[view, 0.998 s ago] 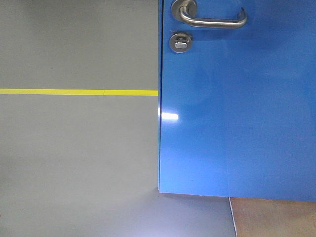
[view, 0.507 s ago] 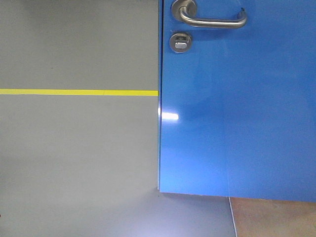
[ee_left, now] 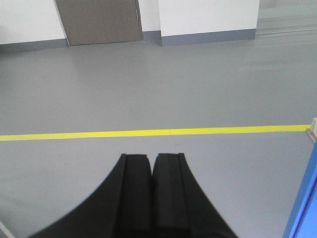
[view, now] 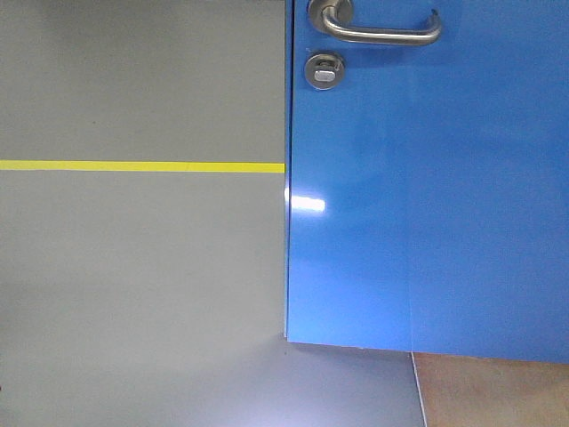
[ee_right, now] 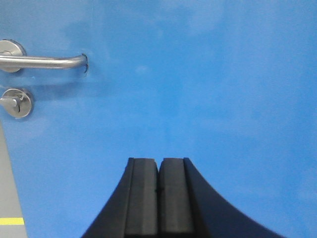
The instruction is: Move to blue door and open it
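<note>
**Inspector A:** Condition of each claw?

**Inspector B:** Left claw (ee_left: 151,163): fingers pressed together, nothing between them, facing open grey floor (ee_left: 148,89). Right claw (ee_right: 158,166): likewise clenched on nothing, facing the blue door (ee_right: 208,84) without touching it.

**Inspector A:** What lies ahead of the right claw?

**Inspector B:** Glossy blue panel fills almost its whole view. The lever handle (ee_right: 44,61) sits up and to the left, well apart from the fingertips, horizontal. The round thumb-turn lock (ee_right: 16,102) is just below the handle's base.

**Inspector A:** And the left?

**Inspector B:** A yellow floor line (ee_left: 148,132) runs across beyond the fingertips. Farther off, a white wall (ee_left: 208,15) with grey skirting and a brown door (ee_left: 99,20). A sliver of the blue panel shows at the lower right edge.

**Inspector A:** Front view?

**Inspector B:** The blue door occupies the right half, its left edge vertical, lower edge just above the floor. Handle and lock sit near the top, beside that edge. Orange-brown flooring (view: 489,391) shows beneath the door at lower right. No claw appears in this view.
</note>
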`<state>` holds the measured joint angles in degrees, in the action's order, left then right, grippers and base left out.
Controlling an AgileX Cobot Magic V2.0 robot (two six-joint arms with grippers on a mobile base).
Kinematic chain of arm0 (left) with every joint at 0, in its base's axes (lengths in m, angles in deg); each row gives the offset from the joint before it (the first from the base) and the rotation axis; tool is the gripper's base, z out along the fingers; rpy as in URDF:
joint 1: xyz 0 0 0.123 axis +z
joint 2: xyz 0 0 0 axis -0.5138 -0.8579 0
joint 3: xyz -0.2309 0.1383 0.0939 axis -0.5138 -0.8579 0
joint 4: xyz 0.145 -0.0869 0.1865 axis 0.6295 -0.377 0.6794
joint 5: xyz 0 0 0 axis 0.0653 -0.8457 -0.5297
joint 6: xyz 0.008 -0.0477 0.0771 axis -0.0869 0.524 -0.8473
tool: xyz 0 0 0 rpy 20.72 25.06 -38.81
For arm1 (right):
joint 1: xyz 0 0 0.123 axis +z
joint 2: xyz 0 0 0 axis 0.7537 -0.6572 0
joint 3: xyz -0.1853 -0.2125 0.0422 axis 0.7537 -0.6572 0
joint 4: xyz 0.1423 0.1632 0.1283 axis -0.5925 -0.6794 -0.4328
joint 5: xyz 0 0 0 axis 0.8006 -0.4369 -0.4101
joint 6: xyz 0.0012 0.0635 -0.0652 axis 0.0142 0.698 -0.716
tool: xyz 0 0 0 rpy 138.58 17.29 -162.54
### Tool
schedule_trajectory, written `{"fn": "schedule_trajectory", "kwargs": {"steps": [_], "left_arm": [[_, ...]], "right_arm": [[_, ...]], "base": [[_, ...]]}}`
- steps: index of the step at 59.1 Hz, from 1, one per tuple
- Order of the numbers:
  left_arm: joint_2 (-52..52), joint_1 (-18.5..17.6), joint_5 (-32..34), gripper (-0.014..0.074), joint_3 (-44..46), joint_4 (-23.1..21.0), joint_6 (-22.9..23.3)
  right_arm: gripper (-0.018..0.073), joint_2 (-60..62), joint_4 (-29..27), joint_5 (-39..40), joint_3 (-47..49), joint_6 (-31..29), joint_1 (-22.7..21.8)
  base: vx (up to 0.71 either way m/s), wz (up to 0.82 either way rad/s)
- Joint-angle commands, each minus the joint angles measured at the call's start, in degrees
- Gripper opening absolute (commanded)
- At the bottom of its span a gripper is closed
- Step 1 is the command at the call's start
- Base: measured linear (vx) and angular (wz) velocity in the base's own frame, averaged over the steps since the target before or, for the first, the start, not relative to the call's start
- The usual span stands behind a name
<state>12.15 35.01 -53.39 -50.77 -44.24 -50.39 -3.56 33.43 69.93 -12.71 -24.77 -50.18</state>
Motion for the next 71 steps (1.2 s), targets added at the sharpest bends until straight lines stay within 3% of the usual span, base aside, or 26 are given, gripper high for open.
{"fn": "schedule_trajectory", "kwargs": {"steps": [1, 24, 40, 71], "left_arm": [[0.8, 0.1, 5.0, 0.007, -0.2, -0.3, 0.1], [0.8, 0.1, 5.0, 0.007, -0.2, -0.3, 0.1], [0.8, 0.1, 5.0, 0.007, -0.2, -0.3, 0.1], [0.8, 0.1, 5.0, 0.007, -0.2, -0.3, 0.1]], "right_arm": [[0.0002, 3.0, 0.4, 4.7, -0.5, -0.1, -0.2], [0.0002, 5.8, 0.3, 4.7, -6.5, 0.0, -0.2], [0.0002, 5.8, -7.1, 2.0, -11.4, 0.0, -0.2], [0.0002, 5.8, -6.9, -1.9, -11.4, -0.1, -0.2]], "base": [[0.0, 0.0], [0.0, 0.0], [0.0, 0.0], [0.0, 0.0]]}}
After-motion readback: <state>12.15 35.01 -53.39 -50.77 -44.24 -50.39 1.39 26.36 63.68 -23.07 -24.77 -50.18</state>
